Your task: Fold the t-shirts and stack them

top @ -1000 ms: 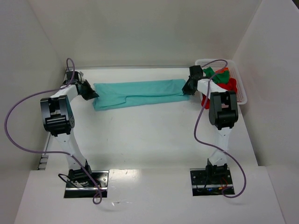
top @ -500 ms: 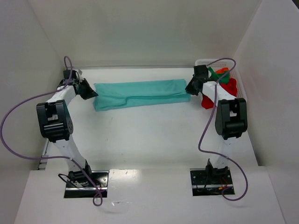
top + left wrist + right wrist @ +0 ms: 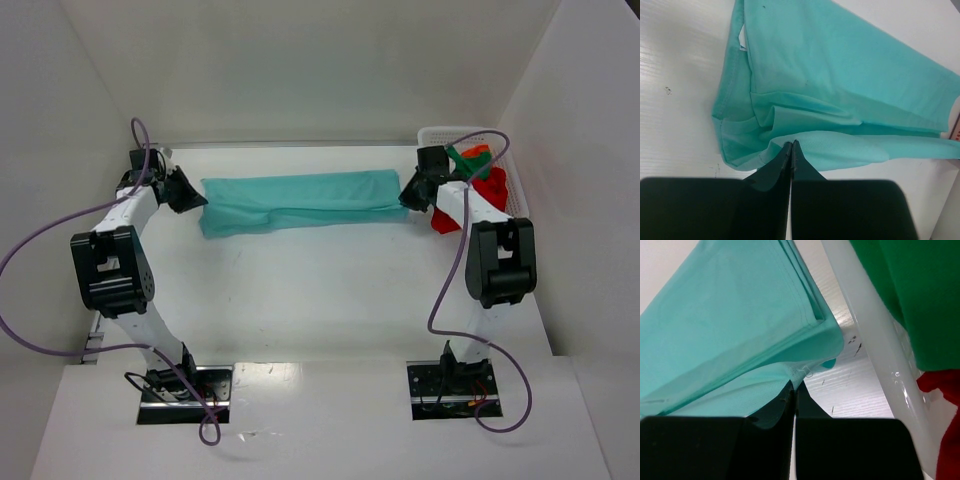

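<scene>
- Top external view: the teal t-shirt (image 3: 298, 202), folded into a long band, lies across the far side of the counter (image 3: 320, 300). The left tool (image 3: 198, 202) is at one end and the right tool (image 3: 404, 196) at the other.
- Left wrist view shows the left tool's jaws pressed together on only a thin bite of the near hem. A hard pull or quick lift could tug that edge free and drop this end.
- Right wrist view shows the same narrow pinch. The jaws are closed on the lowest layer's corner, while the upper folds sit loose above it. Those layers may slide apart if the cloth is raised, and the band would fall open.
- Uneven lifting is a further risk: one end rising ahead of the other would likely skew the band and spoil the crease.
- Bunched wrinkles by the sleeve at the left end could be trapped as a lump if the next fold is made without tension.
- Just beside the right end stands the white basket (image 3: 875, 355), with the green t-shirt (image 3: 910, 295) and the red t-shirt (image 3: 942, 385) crowding its wall. A swing of the right arm could snag that cloth or shove the basket.
</scene>
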Motion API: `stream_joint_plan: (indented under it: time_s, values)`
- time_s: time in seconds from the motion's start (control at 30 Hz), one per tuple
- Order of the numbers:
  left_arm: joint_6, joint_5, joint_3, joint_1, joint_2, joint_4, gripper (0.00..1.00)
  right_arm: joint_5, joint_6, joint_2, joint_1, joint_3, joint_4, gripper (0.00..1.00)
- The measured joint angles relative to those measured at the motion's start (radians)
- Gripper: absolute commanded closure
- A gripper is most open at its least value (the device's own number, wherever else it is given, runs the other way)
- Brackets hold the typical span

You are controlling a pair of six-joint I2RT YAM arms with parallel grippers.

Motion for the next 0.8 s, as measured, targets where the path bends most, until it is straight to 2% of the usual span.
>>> stream_joint_plan:
  time_s: [0.53,0.8]
  values:
    - [0.025,0.0,0.144,0.004,0.204,-0.029,1.0,0.009,-0.015,0.225,0.0,0.265,-0.014,0.99]
    - [0.044,0.001,0.207,0.004,0.256,-0.04,0.98,-0.004,-0.016,0.309,0.0,0.327,-0.028,1.0]
